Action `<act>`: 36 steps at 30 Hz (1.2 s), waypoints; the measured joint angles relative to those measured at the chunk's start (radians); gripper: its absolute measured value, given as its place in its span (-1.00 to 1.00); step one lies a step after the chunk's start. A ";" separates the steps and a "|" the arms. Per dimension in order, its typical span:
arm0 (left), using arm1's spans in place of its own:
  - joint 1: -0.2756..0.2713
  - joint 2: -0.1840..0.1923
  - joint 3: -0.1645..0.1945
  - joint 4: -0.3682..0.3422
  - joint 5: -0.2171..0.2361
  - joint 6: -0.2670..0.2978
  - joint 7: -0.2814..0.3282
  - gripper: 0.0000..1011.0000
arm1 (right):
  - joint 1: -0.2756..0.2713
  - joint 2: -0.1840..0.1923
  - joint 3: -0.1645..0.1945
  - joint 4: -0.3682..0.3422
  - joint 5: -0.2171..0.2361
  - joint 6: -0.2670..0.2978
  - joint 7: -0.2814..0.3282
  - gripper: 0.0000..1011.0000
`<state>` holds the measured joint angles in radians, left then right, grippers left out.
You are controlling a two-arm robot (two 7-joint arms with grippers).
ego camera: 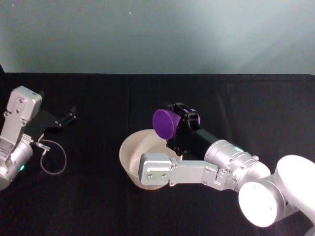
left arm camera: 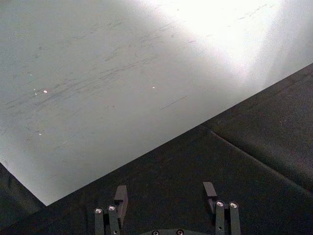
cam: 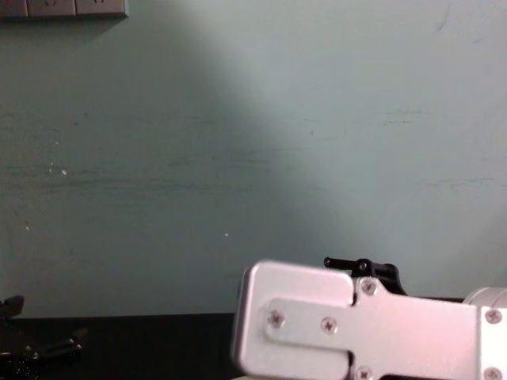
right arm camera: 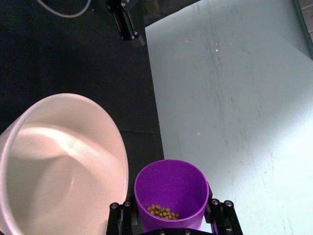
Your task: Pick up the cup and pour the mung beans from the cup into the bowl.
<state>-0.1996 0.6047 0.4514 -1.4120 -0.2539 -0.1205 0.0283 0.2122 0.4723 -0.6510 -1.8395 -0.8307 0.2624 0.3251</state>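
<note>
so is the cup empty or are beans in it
Not empty: mung beans lie inside the cup, held by the right gripper near the bare bowl; left gripper parked at left.

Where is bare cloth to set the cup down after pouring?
Bare: the cloth between bowl and cable loop, and the strip from bowl to wall. Crowded: over the bowl, where the right pincer holds the cup; left pincer parked far left.

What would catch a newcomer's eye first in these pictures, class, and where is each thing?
The bright purple cup stands out most, clamped in the right gripper and tipped above the pale bowl at the middle of the black table. A few mung beans lie inside the cup; the bowl looks empty. The left gripper sits open, far left.
</note>
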 joint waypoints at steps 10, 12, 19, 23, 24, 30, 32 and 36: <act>0.000 0.000 0.000 0.000 0.000 0.000 0.000 0.98 | -0.010 -0.005 -0.015 -0.003 -0.077 0.001 0.014 0.45; 0.000 0.000 0.000 0.000 0.000 0.000 0.000 0.98 | -0.010 -0.006 -0.018 -0.003 -0.091 0.000 0.014 0.45; 0.000 0.000 0.000 0.000 0.000 0.000 0.000 0.98 | -0.013 -0.004 -0.045 -0.008 -0.187 0.001 0.010 0.45; 0.000 0.000 0.000 0.000 0.000 0.000 0.000 0.98 | -0.017 -0.005 -0.051 -0.011 -0.221 0.003 0.010 0.45; 0.000 0.000 0.000 0.000 0.000 0.000 0.000 0.98 | -0.018 -0.005 -0.051 -0.011 -0.227 0.003 0.011 0.45; 0.000 0.000 0.000 0.000 0.000 0.000 0.000 0.98 | -0.023 -0.007 -0.056 -0.012 -0.273 0.004 0.016 0.45; 0.000 0.000 0.000 0.000 0.000 0.000 0.000 0.98 | -0.025 -0.008 -0.057 -0.012 -0.283 0.004 0.016 0.45; 0.000 0.000 0.000 0.000 0.000 0.000 0.000 0.98 | -0.027 -0.011 -0.060 -0.011 -0.316 0.001 0.018 0.45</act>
<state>-0.1995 0.6047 0.4514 -1.4120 -0.2539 -0.1206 0.0283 0.1852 0.4609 -0.7106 -1.8506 -1.1467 0.2636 0.3426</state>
